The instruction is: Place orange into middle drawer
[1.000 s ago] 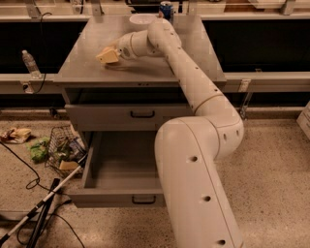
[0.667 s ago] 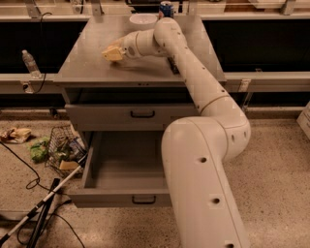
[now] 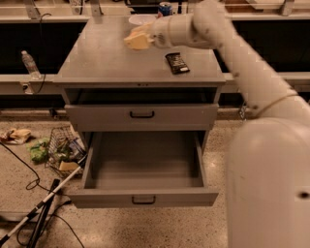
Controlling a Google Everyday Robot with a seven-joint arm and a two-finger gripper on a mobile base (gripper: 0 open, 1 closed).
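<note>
Grey bench (image 3: 97, 53) and grey middle drawer (image 3: 145, 167) with black handle (image 3: 144, 199), pale cream gripper (image 3: 137, 40) over the bench's back part on a white arm (image 3: 271, 97), black packet (image 3: 177, 63), white bowl (image 3: 139, 19), blue can (image 3: 165, 8), speckled beige floor (image 3: 145, 228).

Rounded white arm (image 3: 252, 87), pale pincer (image 3: 137, 39) above cabinet (image 3: 106, 65)

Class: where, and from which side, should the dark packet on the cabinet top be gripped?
Across its short width, from above: the packet lies flat, with its long axis running roughly front to back. The gripper is to its left in view, nearer the back.
</note>
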